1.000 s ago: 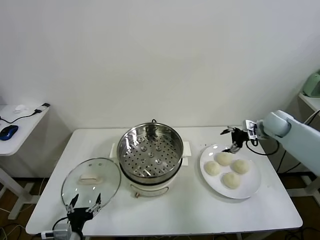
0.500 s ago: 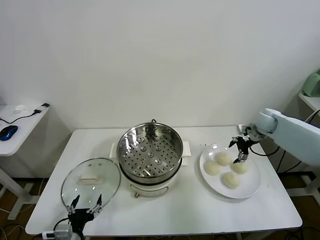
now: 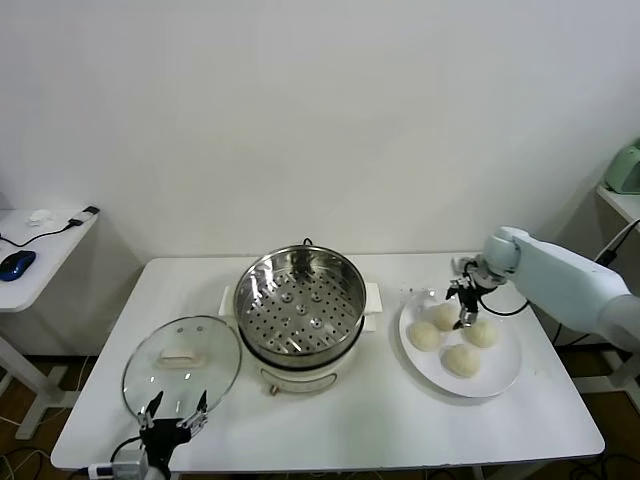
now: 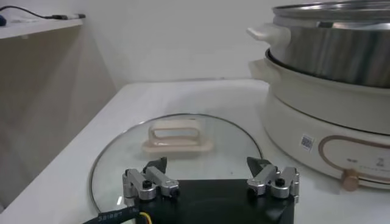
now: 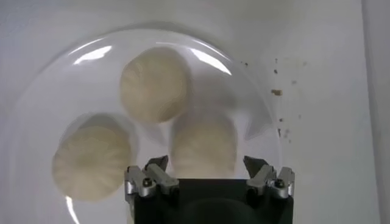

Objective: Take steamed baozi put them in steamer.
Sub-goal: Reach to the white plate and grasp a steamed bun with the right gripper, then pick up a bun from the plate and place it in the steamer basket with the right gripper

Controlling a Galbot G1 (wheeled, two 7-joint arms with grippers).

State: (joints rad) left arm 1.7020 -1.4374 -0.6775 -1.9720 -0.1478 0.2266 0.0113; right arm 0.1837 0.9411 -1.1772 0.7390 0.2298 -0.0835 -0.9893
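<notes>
Change: right gripper [image 3: 464,308] had swung in from the plate's far right rim and come down over the far buns; nothing else had shifted.
Baozi: four buns [image 3: 452,338] lay clustered on the plate [image 3: 503,370], right of the steamer; none had been lifted.
Nearest bun: in the right wrist view one bun [image 5: 203,146] sat directly below the gripper [image 5: 209,176], between its fingers [image 5: 150,178], with two others [image 5: 153,84] close beside it.
Right fingers: apart, straddling that bun, not yet closed on it.
Steamer: steel basket [image 3: 301,298] on its cream pot [image 3: 300,370], mid-table, open and holding no buns.
Left gripper: parked low at the table's near left edge [image 3: 171,420], fingers apart [image 4: 149,184], just beside the glass lid [image 3: 181,357], which lay flat on the table [image 3: 350,430].
Risk: the buns sat close together, so a finger might have pressed into a neighbour or nudged it toward the rim; soft dough might also have been dented by a hard squeeze.
Hidden: the fourth bun was out of the right wrist view; the gripper body covered the near edge of the bun below it, so fingertip height above the plate could not be judged.
</notes>
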